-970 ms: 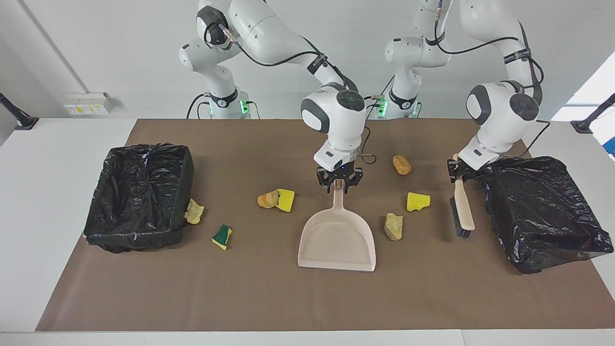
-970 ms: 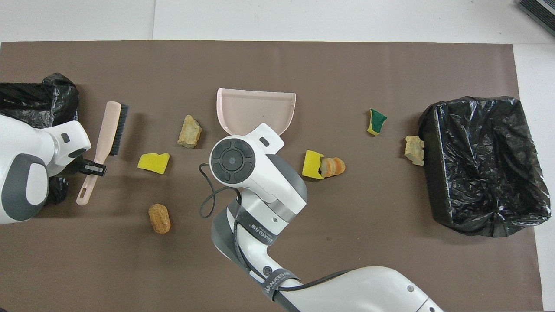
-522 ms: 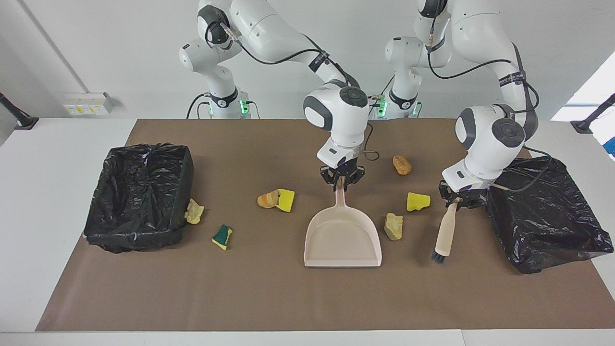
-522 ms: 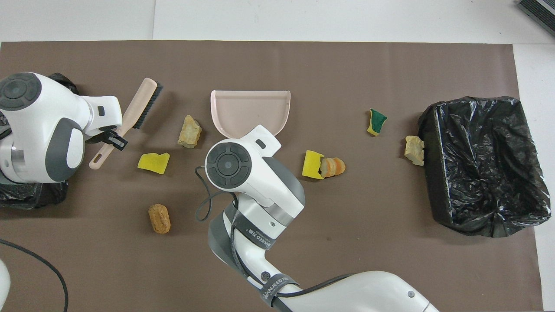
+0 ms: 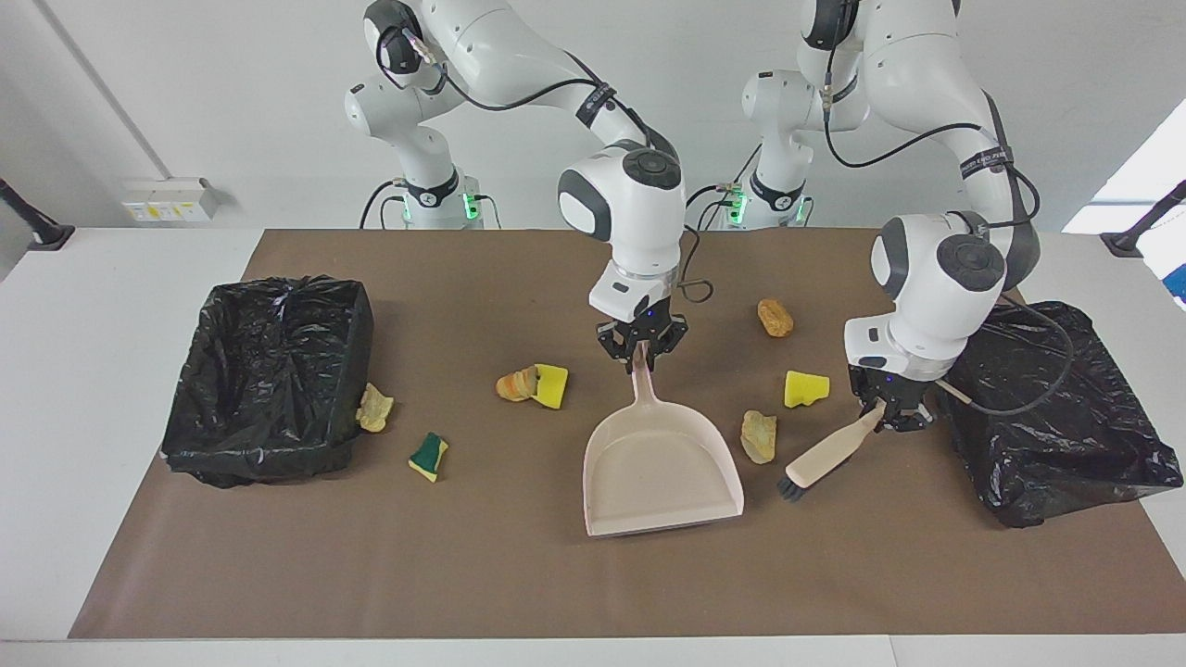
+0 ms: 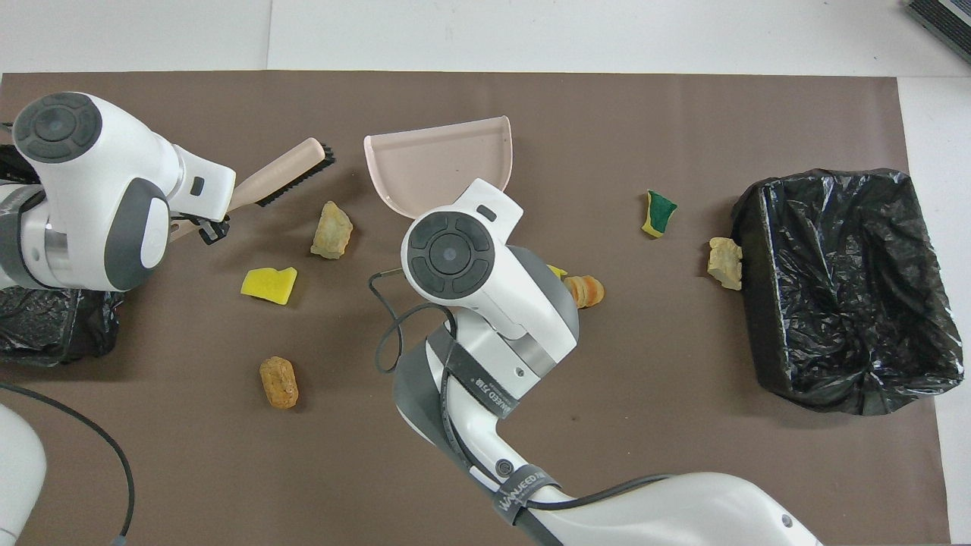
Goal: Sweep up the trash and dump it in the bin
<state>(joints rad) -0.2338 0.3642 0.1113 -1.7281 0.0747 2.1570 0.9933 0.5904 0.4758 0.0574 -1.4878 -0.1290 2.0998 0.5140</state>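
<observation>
- Dustpan (image 5: 662, 468) is the landmark: its handle is clamped in the right end effector (image 5: 641, 350), and since a second ago the pan has lifted and swung, its mouth now turned toward the left arm's end of the table (image 5: 593, 593).
- Brush (image 5: 827, 458) is gripped by the handle in the left end effector (image 5: 891, 417); a second ago it was already held beside the bin (image 5: 1047, 408) at that end, and now it hangs tilted, bristles down, close beside the dustpan.
- Judgement: both tools are picked up and sweeping is about to begin; nothing is in the pan yet.
- Trash is all on the table: a tan lump (image 5: 759, 436) lies between dustpan and brush, the likely first target; a yellow chunk (image 5: 806, 388) and a brown lump (image 5: 775, 317) lie nearer the robots than the dustpan; the rest lies toward the other bin (image 5: 269, 375).
- Facing view shows both grips and the yellow chunk (image 5: 550, 385) touching an orange lump (image 5: 516, 383); overhead the right arm hides most of that chunk and its own grip.
- Overhead view shows the brush's line of bristles more clearly.
</observation>
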